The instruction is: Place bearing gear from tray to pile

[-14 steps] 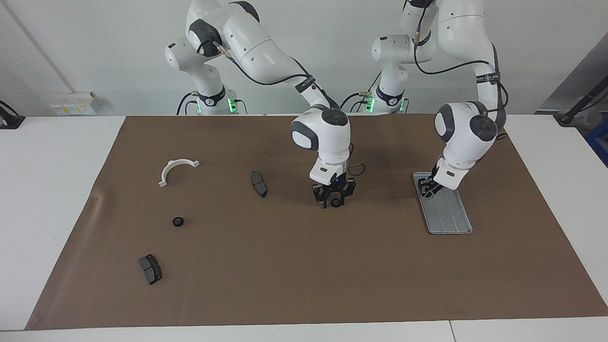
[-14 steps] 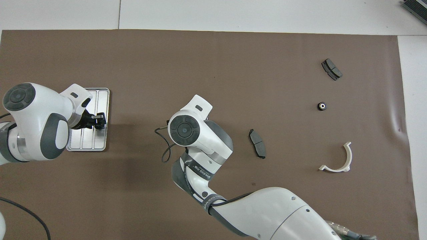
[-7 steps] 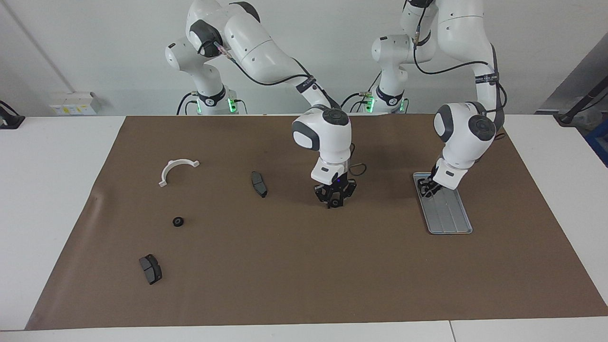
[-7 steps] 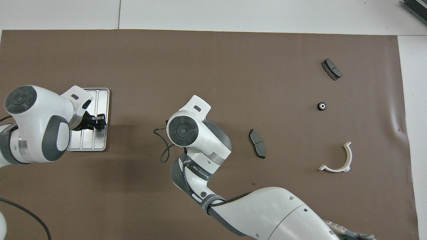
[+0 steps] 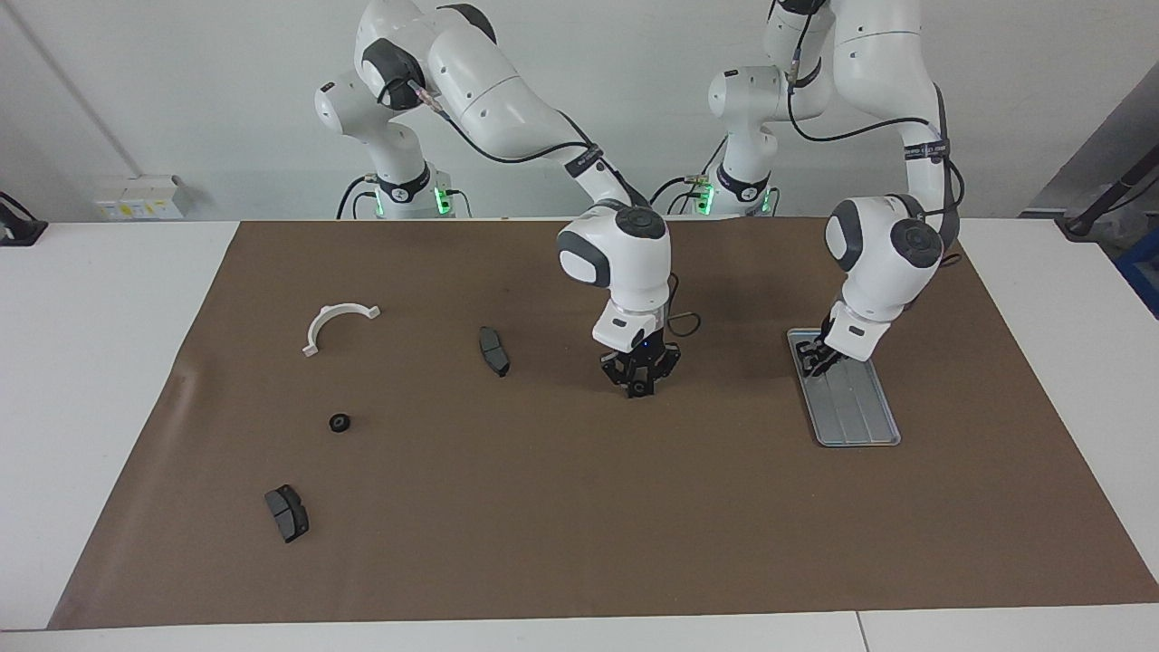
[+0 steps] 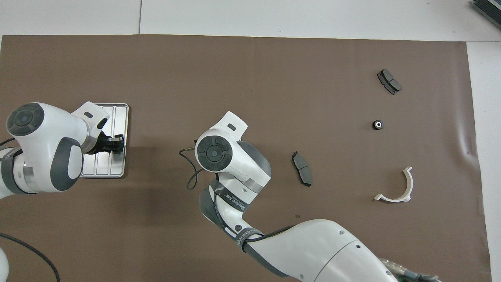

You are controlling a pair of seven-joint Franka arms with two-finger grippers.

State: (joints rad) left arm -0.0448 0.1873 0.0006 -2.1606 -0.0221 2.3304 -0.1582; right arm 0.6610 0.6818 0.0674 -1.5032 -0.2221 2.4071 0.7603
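Brown matte paper (image 5: 579,507) covers the table. Grooved, rimmed silver tray (image 5: 856,412) lies under the left gripper (image 5: 818,360), whose grip cannot be told. Right gripper (image 5: 639,387) pinches a small black ring (image 5: 639,389); another black disc (image 5: 340,423) lies far to the right of the right arm's end.

I count from my station:
Trays: one silver tray (image 5: 856,412), by the left arm's end.
Black round parts: I see one lying on the mat (image 5: 340,423), and one in the right gripper (image 5: 639,388); so two.
Dark grey curved pads: two, one mid-mat (image 5: 493,350), one farther from the robots (image 5: 287,512).
White half-ring brackets: one (image 5: 337,322).
Arms: two.
Brown mats: one (image 5: 579,525).
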